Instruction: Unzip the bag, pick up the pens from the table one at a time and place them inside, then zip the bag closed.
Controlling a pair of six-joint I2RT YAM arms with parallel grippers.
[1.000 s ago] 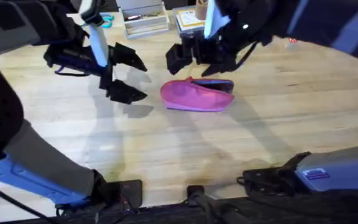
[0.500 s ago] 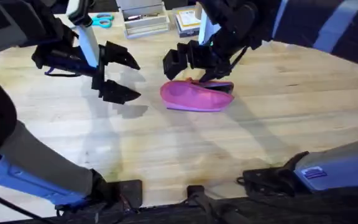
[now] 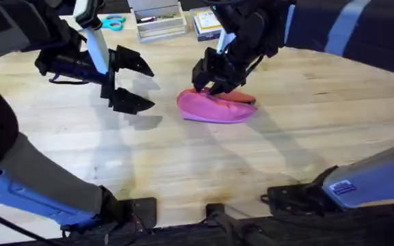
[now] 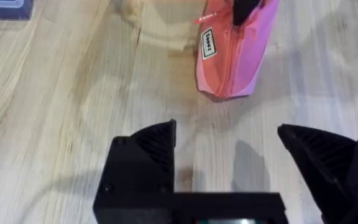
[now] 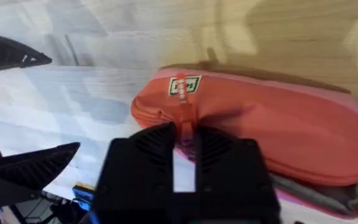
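The pink bag (image 3: pixel 215 109) lies on the wooden table (image 3: pixel 306 137) just behind the middle, its orange-red zipper side (image 5: pixel 260 124) facing the right wrist camera. My right gripper (image 3: pixel 208 80) is down at the bag's left end, its black fingers (image 5: pixel 145 158) closing on the red zipper pull (image 5: pixel 181 115). My left gripper (image 3: pixel 133 83) hovers open to the left of the bag and holds nothing. In the left wrist view the bag (image 4: pixel 235 53) lies ahead of that gripper's spread fingers (image 4: pixel 148 146). The pens are out of view.
Blue-handled scissors (image 3: pixel 115 22), a clear plastic box (image 3: pixel 157 24) and a stack of small items (image 3: pixel 207 24) stand along the table's far edge. Bare wood stretches in front of and to the right of the bag.
My right gripper has dropped onto the bag's left end and its fingers are closing on the zipper pull. The left gripper shifted slightly left, then stayed still and open.
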